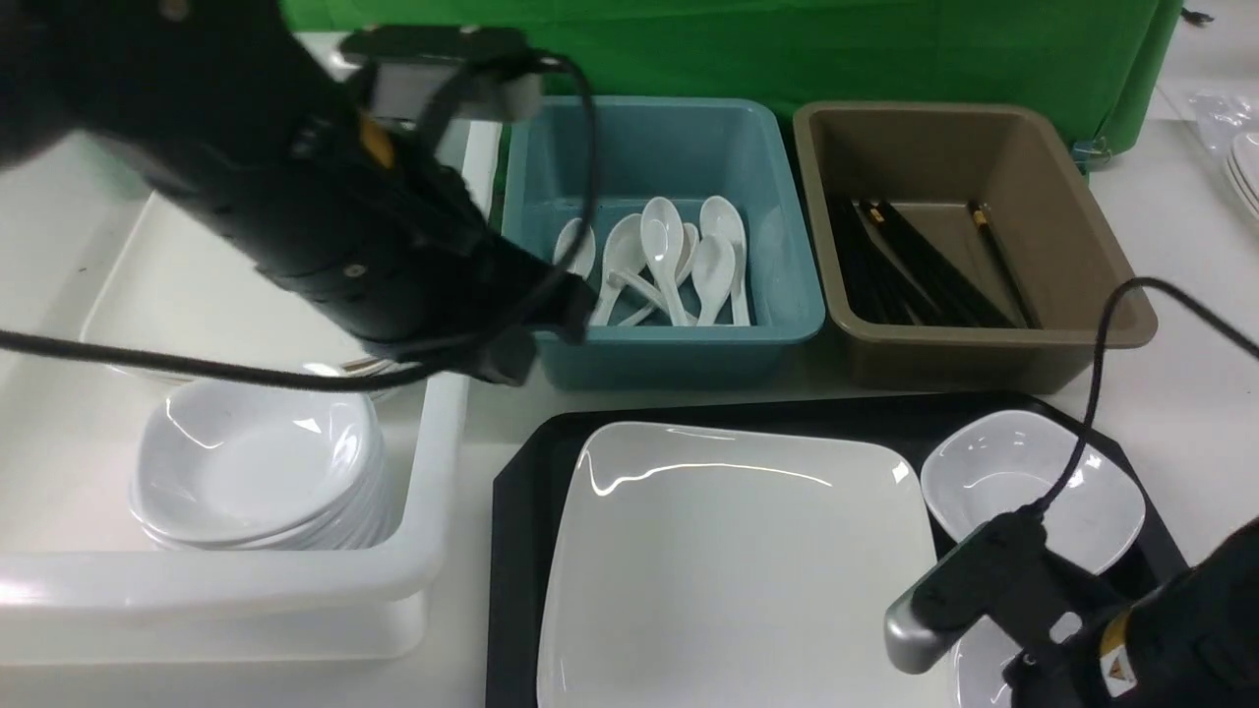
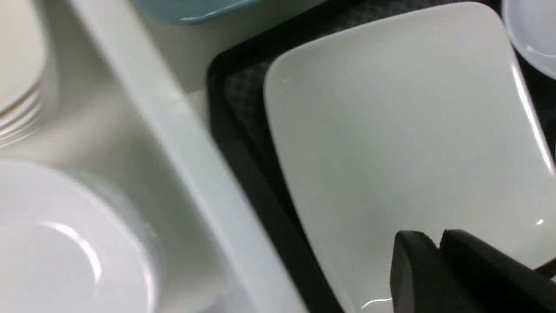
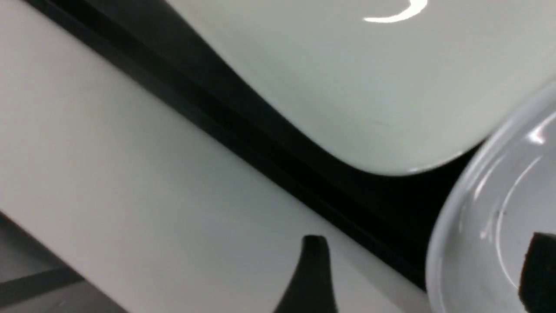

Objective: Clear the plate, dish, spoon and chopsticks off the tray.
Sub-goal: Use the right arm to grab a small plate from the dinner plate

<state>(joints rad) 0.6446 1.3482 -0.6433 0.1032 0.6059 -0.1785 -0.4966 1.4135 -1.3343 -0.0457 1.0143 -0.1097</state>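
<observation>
Front view: the plate (image 1: 738,551) lies flat on the tray (image 1: 511,551), filling its 9 o'clock side. A dish (image 1: 1033,482) sits on the tray at the plate's 2 o'clock. A white tub (image 1: 433,492) stands on the surface (image 1: 1180,393) at the tray's 9 o'clock.

Left wrist view: the left claw (image 2: 436,239) is clenched and empty, above the plate (image 2: 391,130).

Right wrist view: the right claw (image 3: 425,243) is spread wide and empty. One fingertip (image 3: 313,261) is over the surface (image 3: 130,174), the other over a second dish (image 3: 486,208) beside the plate's corner.
</observation>
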